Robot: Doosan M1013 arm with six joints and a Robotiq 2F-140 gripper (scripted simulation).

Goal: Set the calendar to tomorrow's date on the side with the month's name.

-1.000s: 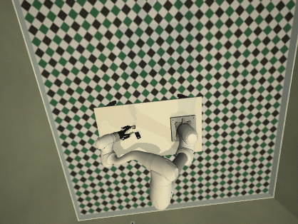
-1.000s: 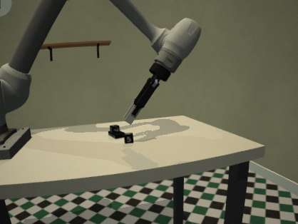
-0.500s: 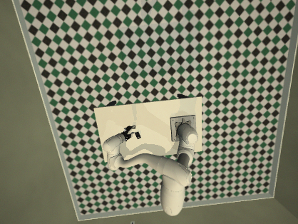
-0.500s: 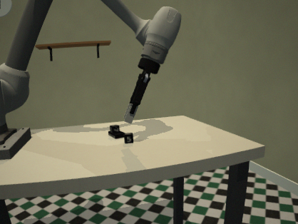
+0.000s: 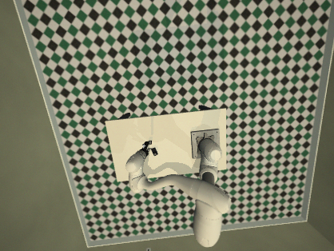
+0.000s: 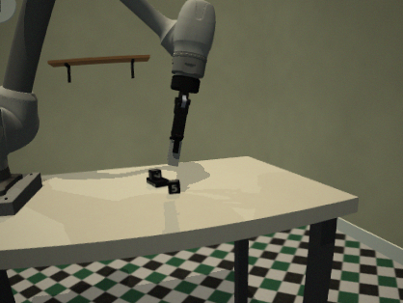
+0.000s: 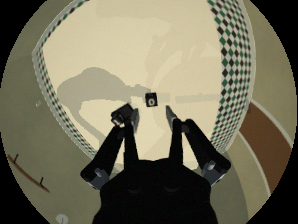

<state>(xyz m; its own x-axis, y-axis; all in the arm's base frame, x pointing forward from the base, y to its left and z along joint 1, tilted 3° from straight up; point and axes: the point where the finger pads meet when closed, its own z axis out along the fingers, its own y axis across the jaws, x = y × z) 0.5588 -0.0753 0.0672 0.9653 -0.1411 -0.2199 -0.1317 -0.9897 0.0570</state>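
Tray (image 6: pixel 155 181): dark, flat on the table (image 6: pixel 251 193), toward the far edge, well off every corner; long axis not readable at this size.
Cube in tray (image 6: pixel 154 175): standing on the tray's floor, upper face pale-marked, digit illegible.
Loose cube (image 6: pixel 174 187): off the tray, on the table top just beside the tray's near-right end, a "5" facing the exterior camera, slightly tilted in the picture.
Gripper (image 6: pixel 174 150): above the table, over the loose cube, pointing down with a slight lean; fingers part-way apart, nothing between them.
Exterior view only: the "5", the gap between fingertips and table.
Wrist view only: both fingers spread, loose cube (image 7: pixel 150 99) seen between the tips, tray (image 7: pixel 121 115) by the left finger.
Top view only: gripper (image 5: pixel 149 148) over the table's left half, base plate (image 5: pixel 195 135) near the right edge.
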